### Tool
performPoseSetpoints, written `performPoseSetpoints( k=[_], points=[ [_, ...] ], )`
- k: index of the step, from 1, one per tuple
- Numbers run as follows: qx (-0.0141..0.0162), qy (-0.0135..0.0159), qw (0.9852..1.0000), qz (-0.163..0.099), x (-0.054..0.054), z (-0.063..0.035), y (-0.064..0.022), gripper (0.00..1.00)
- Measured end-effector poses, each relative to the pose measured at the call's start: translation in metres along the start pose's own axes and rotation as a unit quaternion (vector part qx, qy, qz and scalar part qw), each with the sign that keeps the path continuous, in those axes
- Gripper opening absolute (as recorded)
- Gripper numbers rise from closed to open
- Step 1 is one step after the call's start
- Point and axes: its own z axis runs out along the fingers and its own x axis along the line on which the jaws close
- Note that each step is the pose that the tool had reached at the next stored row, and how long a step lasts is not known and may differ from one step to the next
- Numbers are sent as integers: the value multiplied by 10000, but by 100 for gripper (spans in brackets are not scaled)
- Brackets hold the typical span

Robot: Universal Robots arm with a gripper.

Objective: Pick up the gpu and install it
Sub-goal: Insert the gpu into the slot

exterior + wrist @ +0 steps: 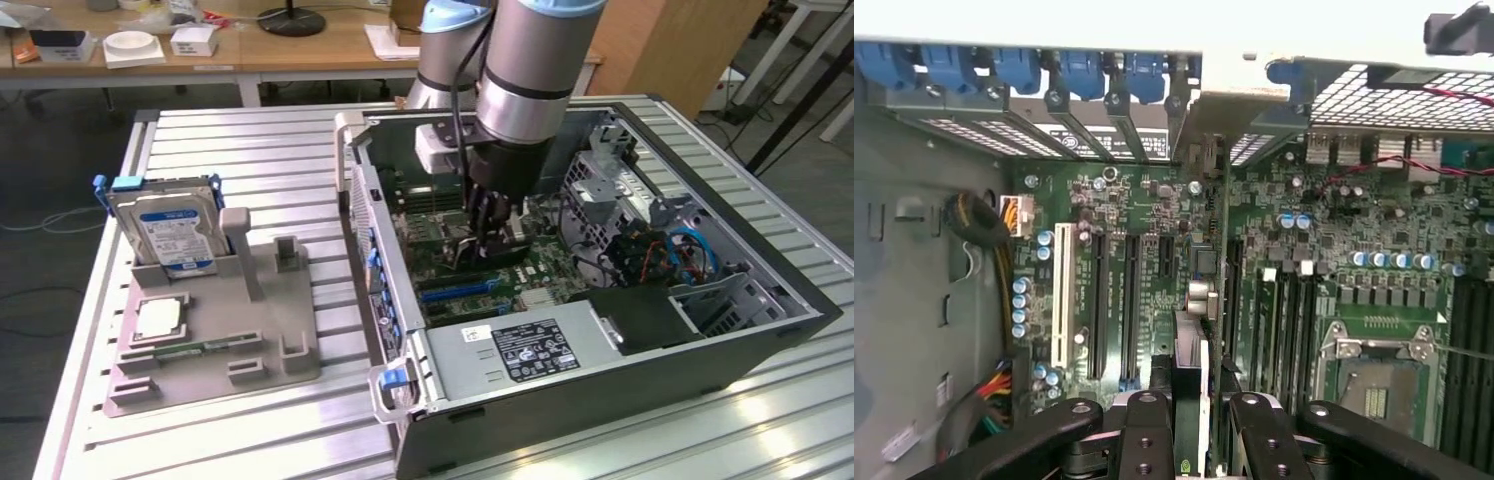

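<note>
Exterior view, nearest edge: slatted metal table [240,420] carried an open computer case [747,350] lying on its side, its power supply [534,345] with a black label at the near end. On the exterior view's left, beside the case, stood a grey fixture tray [267,340]; a narrow green memory stick [200,348] and a square processor chip [158,318] lay flat in its near pockets, and a silver hard drive [167,232] with a blue label stood upright at its far end. Mid-case: the arm reached down from above and the gripper [487,228] hung over the green motherboard [534,270]. Jaws were clamped on the gpu [497,250], which showed as a dark card just under the fingertips, close above the board. Wrist view: gripper [1192,410] pinched the gpu [1191,345] edge-on, the thin card running away from the fingers [1144,430] toward the case's rear slot openings with blue latches [1014,65]. The card sat in line with the black expansion slots [1099,300], next to a white slot [1063,295]; whether its edge touched a slot could not be told. An empty processor socket [1379,385] sat off to one side on the board. Farthest back, exterior view: wooden desks [320,50] with small boxes.
</note>
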Motion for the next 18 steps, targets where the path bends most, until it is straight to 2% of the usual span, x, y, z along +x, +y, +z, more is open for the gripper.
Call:
performPoseSetpoints(
  k=[6, 10, 11, 13, 17, 18],
  points=[
    [0, 17, 10000, 0, -1, 108, 16, 27],
    [-1, 18, 10000, -6, -3, 116, 15, 27],
    [-5, 17, 10000, -7, -3, 117, 5, 27],
    [-35, 17, 10000, -8, -2, 112, -10, 27],
    [-50, 16, 10000, -8, -2, 109, -26, 27],
    [-71, 16, 10000, -9, -1, 98, -39, 27]
  ],
)
